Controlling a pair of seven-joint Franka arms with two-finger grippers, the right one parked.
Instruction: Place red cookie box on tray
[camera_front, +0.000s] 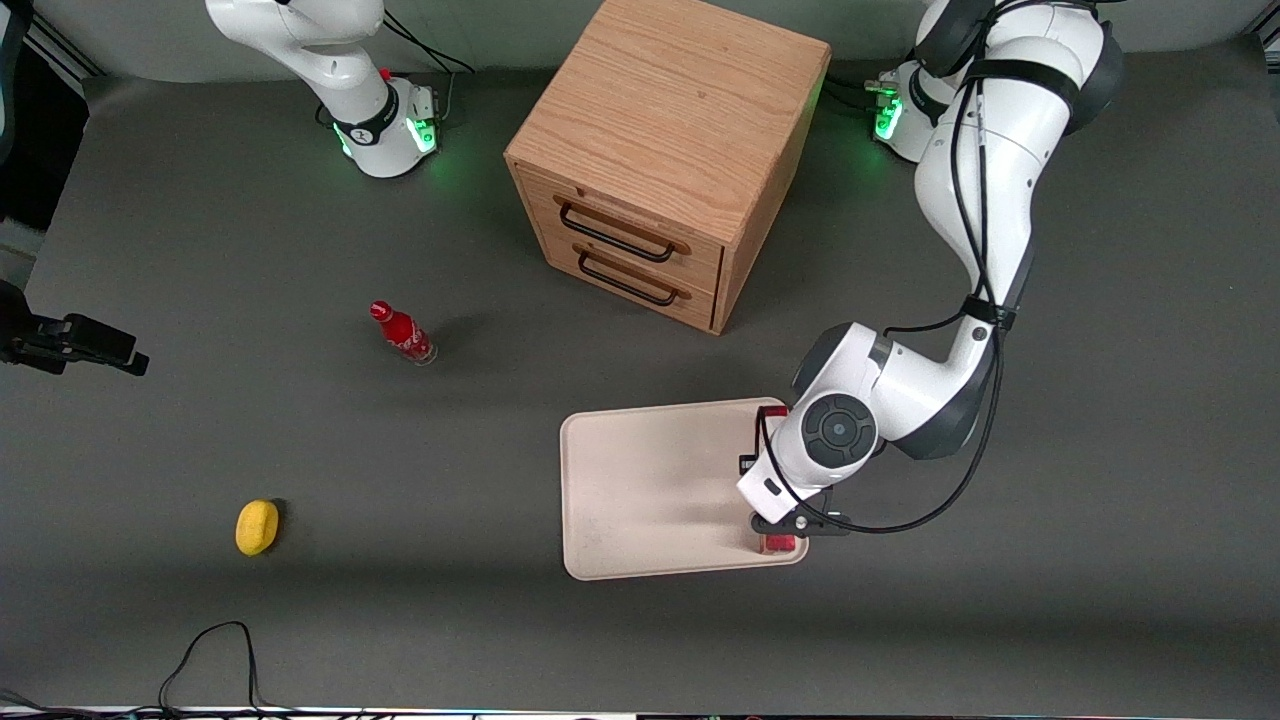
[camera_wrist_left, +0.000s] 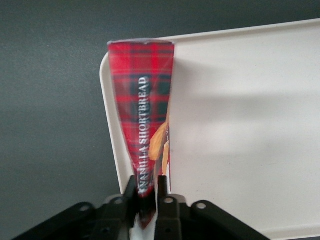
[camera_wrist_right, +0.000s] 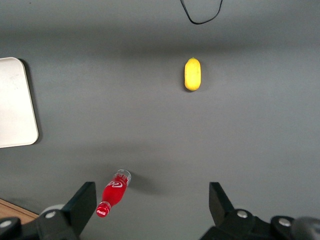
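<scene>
My left gripper (camera_wrist_left: 148, 192) is shut on the red cookie box (camera_wrist_left: 142, 110), a long tartan-red carton lettered "VANILLA SHORTBREAD", with a black finger (camera_wrist_left: 162, 187) pressed on each side of its middle. The box runs along the cream tray's (camera_wrist_left: 240, 125) short rim at the working arm's end. From the front, the wrist hides most of the box. Only its two red ends show, one end (camera_front: 780, 543) nearer the camera and the other end (camera_front: 772, 411) farther from it, both over the tray (camera_front: 650, 480). Whether the box rests on the tray cannot be told.
A wooden drawer cabinet (camera_front: 665, 150) stands farther from the front camera than the tray. A small red bottle (camera_front: 402, 333) and a yellow object (camera_front: 257, 527) lie toward the parked arm's end. A black cable (camera_front: 210, 650) loops near the table's front edge.
</scene>
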